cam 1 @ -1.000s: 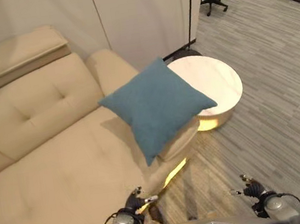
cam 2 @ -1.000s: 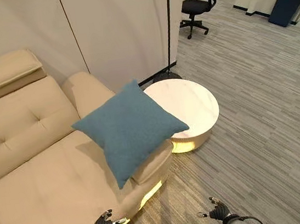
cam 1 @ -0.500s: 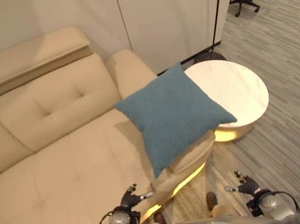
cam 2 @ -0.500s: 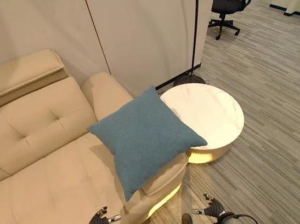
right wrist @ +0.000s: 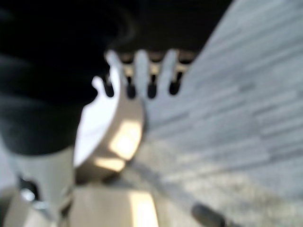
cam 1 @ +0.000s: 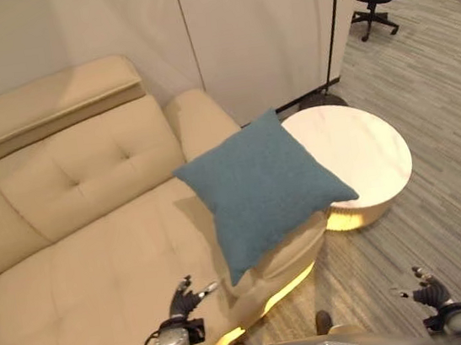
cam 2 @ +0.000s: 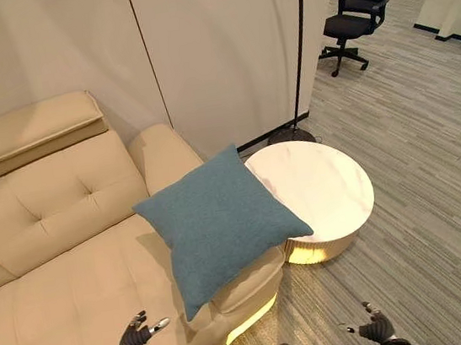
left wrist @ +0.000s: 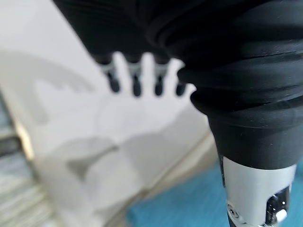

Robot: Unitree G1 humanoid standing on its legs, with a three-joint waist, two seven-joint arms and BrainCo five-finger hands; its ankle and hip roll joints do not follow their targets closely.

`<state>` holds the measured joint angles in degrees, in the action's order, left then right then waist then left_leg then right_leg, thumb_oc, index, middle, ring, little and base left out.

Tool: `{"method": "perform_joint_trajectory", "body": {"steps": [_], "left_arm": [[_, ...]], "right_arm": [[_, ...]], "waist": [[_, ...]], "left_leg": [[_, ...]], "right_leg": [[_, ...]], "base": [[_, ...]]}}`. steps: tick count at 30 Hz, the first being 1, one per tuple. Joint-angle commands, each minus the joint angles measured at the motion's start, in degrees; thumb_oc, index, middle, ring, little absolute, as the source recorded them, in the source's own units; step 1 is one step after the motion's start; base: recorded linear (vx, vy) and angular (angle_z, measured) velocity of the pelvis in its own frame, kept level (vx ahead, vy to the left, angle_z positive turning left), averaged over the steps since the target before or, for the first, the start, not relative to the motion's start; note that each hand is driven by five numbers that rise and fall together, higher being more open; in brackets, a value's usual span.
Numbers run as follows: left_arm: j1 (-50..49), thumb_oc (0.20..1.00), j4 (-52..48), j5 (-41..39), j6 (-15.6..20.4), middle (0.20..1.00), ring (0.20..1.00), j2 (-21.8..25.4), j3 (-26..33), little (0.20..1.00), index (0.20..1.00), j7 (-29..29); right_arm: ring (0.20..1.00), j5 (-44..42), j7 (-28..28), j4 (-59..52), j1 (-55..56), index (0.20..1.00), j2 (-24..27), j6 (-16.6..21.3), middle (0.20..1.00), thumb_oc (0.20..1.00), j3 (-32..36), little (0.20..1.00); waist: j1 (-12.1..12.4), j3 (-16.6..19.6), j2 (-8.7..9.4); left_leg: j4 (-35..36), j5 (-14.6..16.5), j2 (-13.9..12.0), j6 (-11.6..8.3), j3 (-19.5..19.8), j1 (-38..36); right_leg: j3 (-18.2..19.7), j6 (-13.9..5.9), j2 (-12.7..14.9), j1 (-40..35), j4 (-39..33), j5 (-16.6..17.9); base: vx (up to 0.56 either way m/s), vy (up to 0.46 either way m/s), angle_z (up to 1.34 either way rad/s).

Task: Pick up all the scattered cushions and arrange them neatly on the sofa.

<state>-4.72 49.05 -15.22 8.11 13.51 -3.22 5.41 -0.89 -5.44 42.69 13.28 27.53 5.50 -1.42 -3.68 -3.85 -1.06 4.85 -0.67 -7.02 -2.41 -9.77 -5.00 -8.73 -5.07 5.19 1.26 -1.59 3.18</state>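
Observation:
A blue square cushion (cam 1: 264, 186) leans tilted on the right end of the cream sofa (cam 1: 78, 243), one corner hanging over the sofa's edge toward the round table. It also shows as a blue patch (left wrist: 189, 208) in the left wrist view. My left hand (cam 1: 180, 302) hovers low over the sofa seat's front edge, fingers straight and spread, holding nothing. My right hand (cam 1: 429, 293) hangs over the carpet at the lower right, fingers also spread and empty. Both hands are well short of the cushion.
A round white side table (cam 1: 355, 152) stands right of the sofa, touching the cushion's corner. A floor lamp pole (cam 2: 299, 44) rises behind it by the partition wall. A black office chair (cam 2: 355, 20) stands far back right on the striped carpet.
The camera shifted slightly. My left hand moved left over the seat, and my right hand moved out to the right over the carpet. The cushion stayed put.

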Motion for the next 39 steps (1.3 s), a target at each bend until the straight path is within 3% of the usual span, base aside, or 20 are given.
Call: {"method": "perform_joint_trajectory", "body": {"steps": [1, 8, 14, 18, 26, 33, 39], "left_arm": [[2.76, 1.000, -1.53, -2.33, 2.65, 1.000, 1.000, 3.12, 2.65, 1.000, 1.000, 1.69], [3.51, 1.000, -8.51, -5.62, 4.15, 1.000, 1.000, 2.38, 2.74, 1.000, 1.000, 1.74], [5.98, 1.000, -12.29, -4.74, 4.59, 1.000, 1.000, 2.86, -1.05, 1.000, 1.000, 1.50], [6.94, 1.000, -13.65, -5.76, 4.97, 1.000, 1.000, 2.37, -2.52, 1.000, 1.000, 1.87], [8.24, 1.000, -19.09, -8.54, 5.64, 1.000, 1.000, 1.33, -5.96, 1.000, 1.000, 1.62], [11.94, 1.000, -22.65, -13.01, 6.21, 1.000, 1.000, 0.27, -10.16, 1.000, 1.000, 1.45], [16.01, 1.000, -22.57, -13.27, 6.74, 1.000, 1.000, 0.52, -12.38, 1.000, 1.000, 2.24]], "right_arm": [[1.000, 0.22, -2.84, -2.54, -2.47, 1.000, 1.34, 2.11, 1.000, 1.000, 2.18, 1.000], [1.000, 2.29, -6.80, -15.77, -5.65, 1.000, 9.47, 2.57, 1.000, 1.000, 9.40, 1.000], [1.000, 0.78, -8.47, -15.02, -15.76, 1.000, 15.94, 3.41, 1.000, 1.000, 7.55, 1.000], [1.000, -1.51, -8.74, -16.45, -20.69, 1.000, 17.32, 4.13, 1.000, 1.000, 5.69, 1.000], [1.000, -7.89, -6.94, -17.37, -30.35, 1.000, 15.75, 5.16, 1.000, 1.000, -1.40, 1.000], [1.000, -10.94, -5.96, -12.99, -41.98, 1.000, 11.99, 4.45, 1.000, 1.000, -11.24, 1.000], [1.000, -12.29, -6.38, -7.92, -50.43, 1.000, 11.07, 3.98, 1.000, 1.000, -15.70, 1.000]], "waist": [[-0.51, -0.55, 5.27], [-0.98, -1.90, 4.60], [0.45, -3.25, 4.99], [1.45, -3.62, 5.49], [3.20, -5.52, 5.18], [5.42, -9.86, 3.91], [6.26, -12.16, 3.21]], "left_leg": [[-0.21, 0.10, 1.56, -1.93, -3.09, -0.76], [0.15, 0.14, 1.20, -2.40, -3.28, -0.08], [0.15, -0.07, 0.44, -2.85, -3.46, 0.43], [0.15, -0.13, 0.28, -3.06, -3.32, 0.46], [-0.23, -0.72, 0.16, -3.31, -1.88, 1.80], [-1.08, -2.65, -0.23, -4.27, 0.87, 6.68], [-1.78, -4.00, -0.85, -4.78, 2.35, 10.80]], "right_leg": [[-0.34, -4.44, 3.07, -4.87, -2.53, -2.39], [-0.89, -4.48, 3.13, -4.16, -2.86, -2.32], [-1.56, -4.28, 2.73, -3.86, -3.12, -2.55], [-1.86, -4.10, 2.53, -4.11, -3.20, -2.87], [-2.42, -3.52, 2.25, -3.45, -2.74, -3.53], [-3.92, -2.33, 1.96, 1.19, 0.20, -4.41], [-5.05, -1.67, 2.03, 5.81, 2.95, -4.78]], "base": [[0.02, -0.025, -0.04], [0.00, -0.006, -0.01], [0.00, -0.014, 0.01], [0.03, -0.035, 0.08], [-0.01, -0.040, 0.11], [-0.10, -0.053, 0.22], [-0.10, -0.043, 0.20]]}}
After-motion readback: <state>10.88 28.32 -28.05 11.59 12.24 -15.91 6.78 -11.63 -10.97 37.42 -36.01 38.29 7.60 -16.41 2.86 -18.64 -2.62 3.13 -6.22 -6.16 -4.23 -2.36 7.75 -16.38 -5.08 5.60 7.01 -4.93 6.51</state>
